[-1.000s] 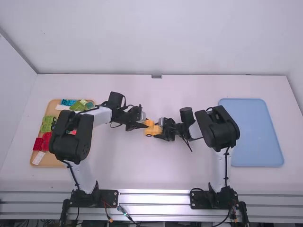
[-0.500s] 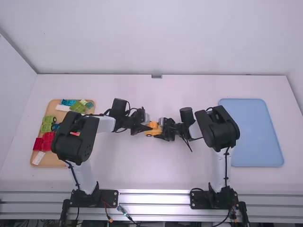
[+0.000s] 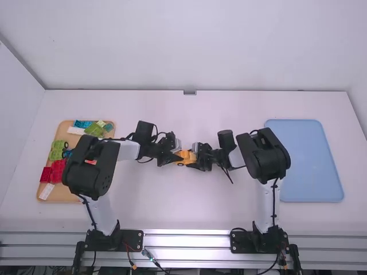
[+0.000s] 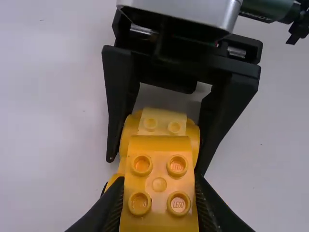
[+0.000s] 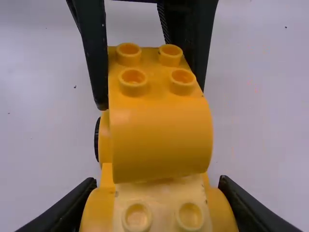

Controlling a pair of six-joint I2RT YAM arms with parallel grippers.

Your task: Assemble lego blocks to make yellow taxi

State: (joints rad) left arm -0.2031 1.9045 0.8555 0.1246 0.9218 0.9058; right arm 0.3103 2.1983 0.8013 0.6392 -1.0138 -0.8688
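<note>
1. Clamping the top block (image 4: 159, 186) with the left gripper (image 3: 179, 156).
2. Gripping the yellow base (image 5: 161, 195), just under it, with the right gripper (image 3: 196, 161).
3. Holding both around the middle of the bench (image 3: 155, 200).
4. Having red blocks (image 3: 59, 171) on the left tray (image 3: 64, 197), blue tray (image 3: 307, 160) at right.

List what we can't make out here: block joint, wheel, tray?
- Right wrist view: joint under the top yellow block, covered by that block's rounded end; can't tell if it's seated.
- Right wrist view: face of the black wheel, turned edge-on.
- Left wrist view: near end of the top yellow block, cut off by the bottom edge.
- High view: part of the wooden tray, covered by the left arm.
</note>
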